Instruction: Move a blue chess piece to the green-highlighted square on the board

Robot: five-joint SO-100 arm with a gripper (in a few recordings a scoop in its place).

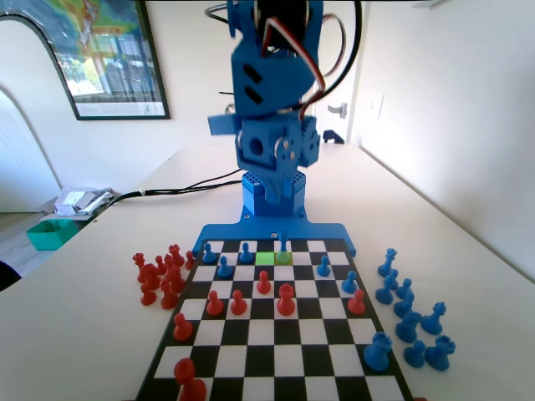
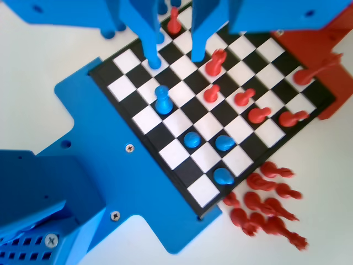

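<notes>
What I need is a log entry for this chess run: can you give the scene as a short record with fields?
end effector: open, jaws apart over the board, nothing between them
blue chess piece: upright near the arm's end of the board, just right of the green square in the fixed view, not gripped
green-highlighted square: unoccupied
board: blue and red pieces standing on it
red pieces: cluster on the table, left of the board in the fixed view
task state: move not yet made
</notes>
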